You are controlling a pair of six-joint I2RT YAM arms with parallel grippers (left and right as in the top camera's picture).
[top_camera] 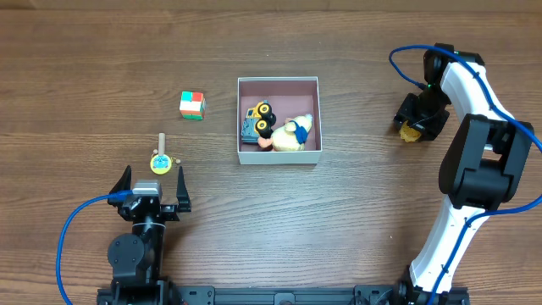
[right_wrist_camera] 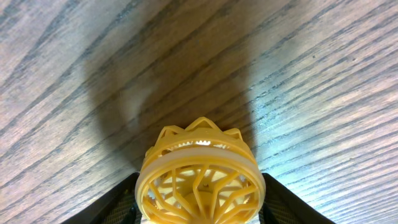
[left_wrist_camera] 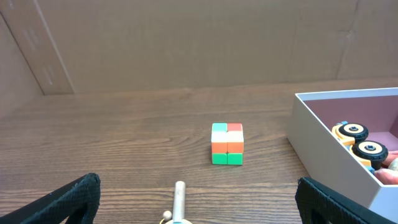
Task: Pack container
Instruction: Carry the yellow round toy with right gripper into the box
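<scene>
Well right of the container [top_camera: 279,79], right tool [top_camera: 412,127] clamps yellow toy [right_wrist_camera: 199,180]; left tool [top_camera: 153,185] gapes.

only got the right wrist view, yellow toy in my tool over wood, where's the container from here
Observer: The container sits in the middle of the table, to the left of your right tool and its yellow toy, well apart.
Operator: room in it
Observer: A yellow truck and a cream plush fill the near part. The far strip is bare.
Operator: what's out on the table
Observer: A colored cube and a stick toy, both left of the container, ahead of the open left tool.
</scene>
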